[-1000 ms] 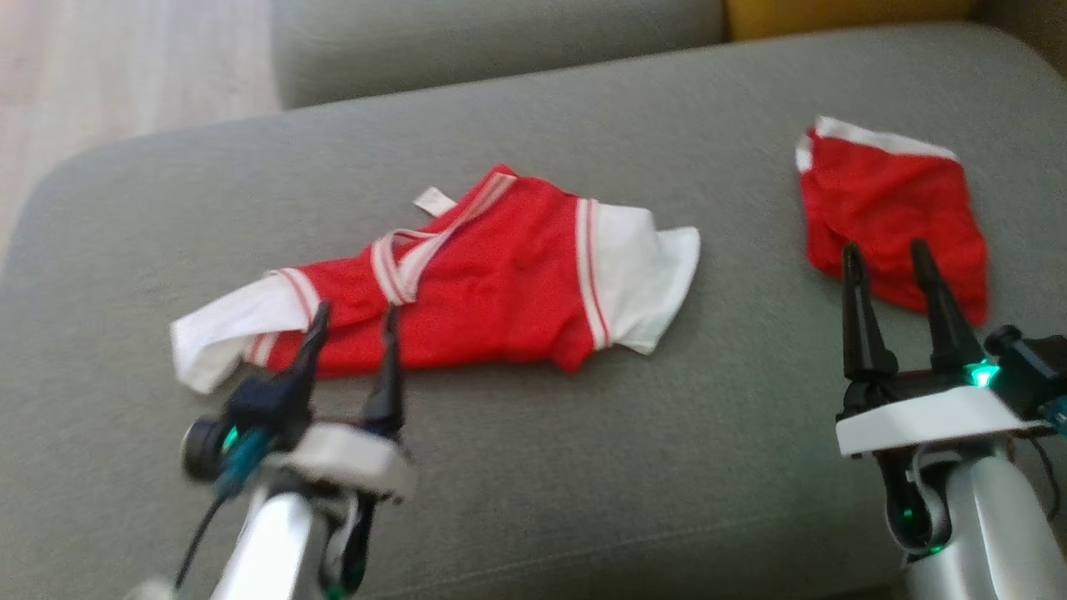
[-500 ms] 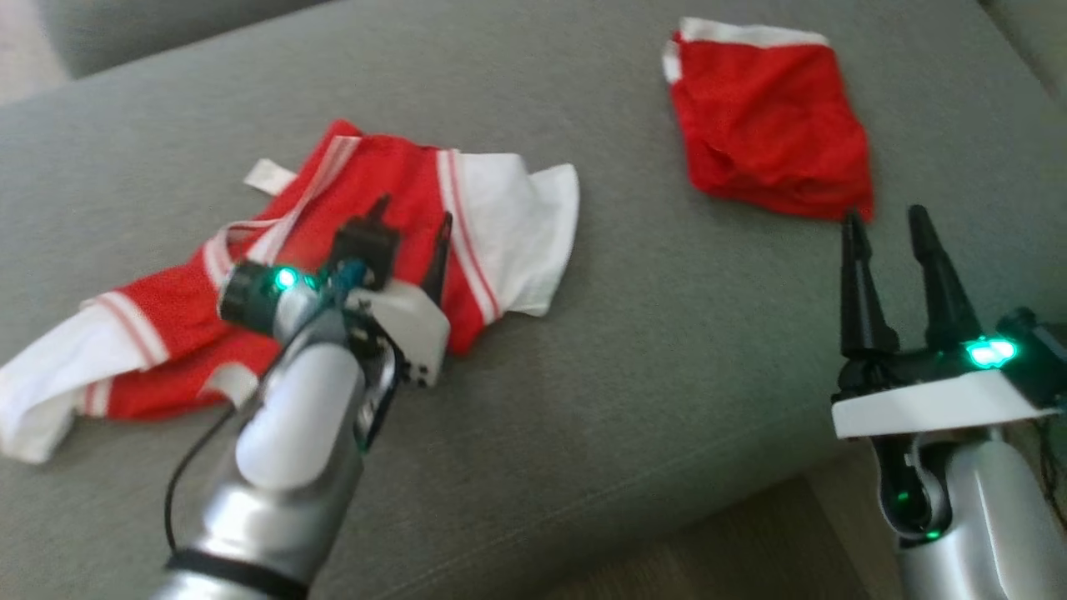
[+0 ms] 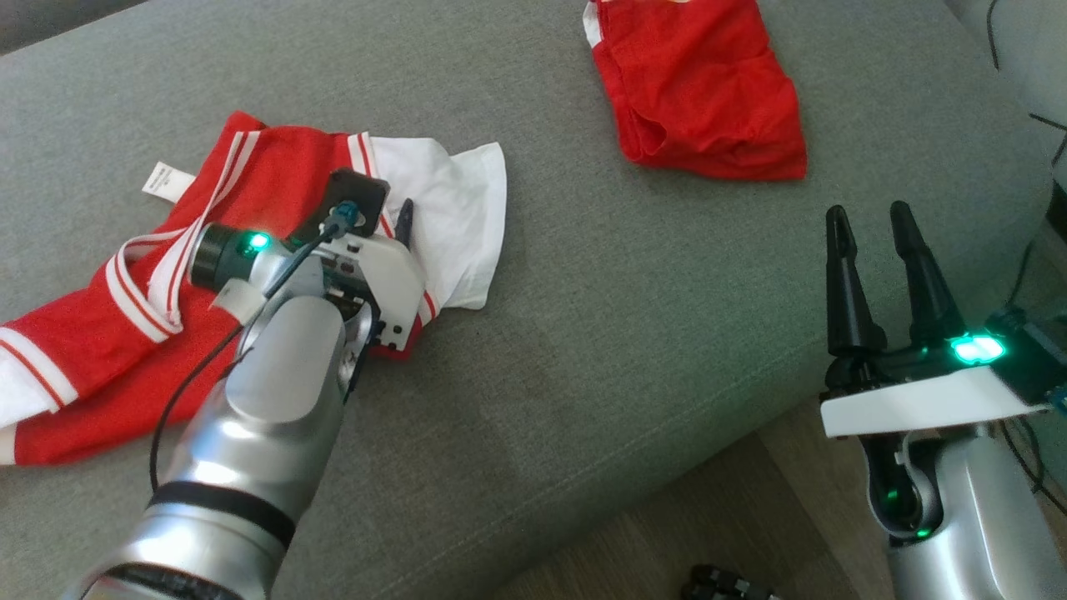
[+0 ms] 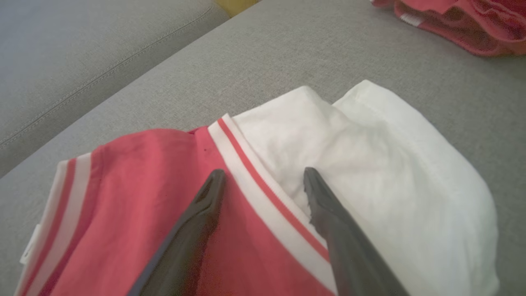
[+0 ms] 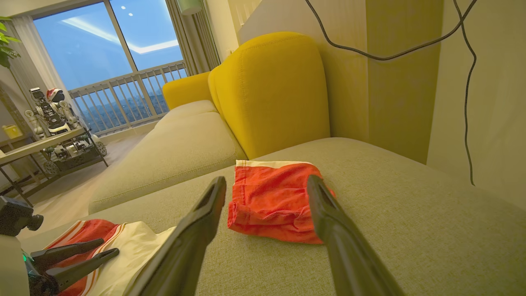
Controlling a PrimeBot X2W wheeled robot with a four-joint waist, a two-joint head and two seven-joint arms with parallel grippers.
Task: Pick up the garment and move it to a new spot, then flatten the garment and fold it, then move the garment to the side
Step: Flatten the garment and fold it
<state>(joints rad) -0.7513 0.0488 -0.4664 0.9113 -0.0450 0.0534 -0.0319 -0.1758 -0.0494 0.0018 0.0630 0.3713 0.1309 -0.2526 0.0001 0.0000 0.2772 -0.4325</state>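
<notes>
1. I am holding the left gripper (image 4: 263,176) over the red-and-white shirt (image 3: 275,167), which is lying rumpled on the left part of the grey sofa seat (image 3: 583,292). Its two dark fingers are standing apart, clamped on nothing.
2. The fingers are straddling the striped trim (image 4: 267,193) where the red body is meeting the white sleeve (image 4: 370,164). One tip is sitting over red, the other over white. I cannot tell whether they are touching cloth.
3. The shirt's long axis is running sleeve to sleeve, from near left to far right, and the gripper is sitting at its right end. I am judging that the coming pinch turns on that seam, which is lying just below and ahead of the tips.
4. The right gripper (image 3: 869,215) is waiting at the near right, by the seat's front edge and well apart from the shirt. Its fingers are likewise spread and empty, so the left arm is plainly the nearer one.
5. The right gripper is pointing toward a second garment, the red shorts (image 3: 700,92), lying at the far right near the yellow backrest (image 5: 271,90).
6. A small white label (image 3: 167,179) is sticking out at the shirt's far-left edge. Its print is too small for me to read, and I am seeing no brand.
</notes>
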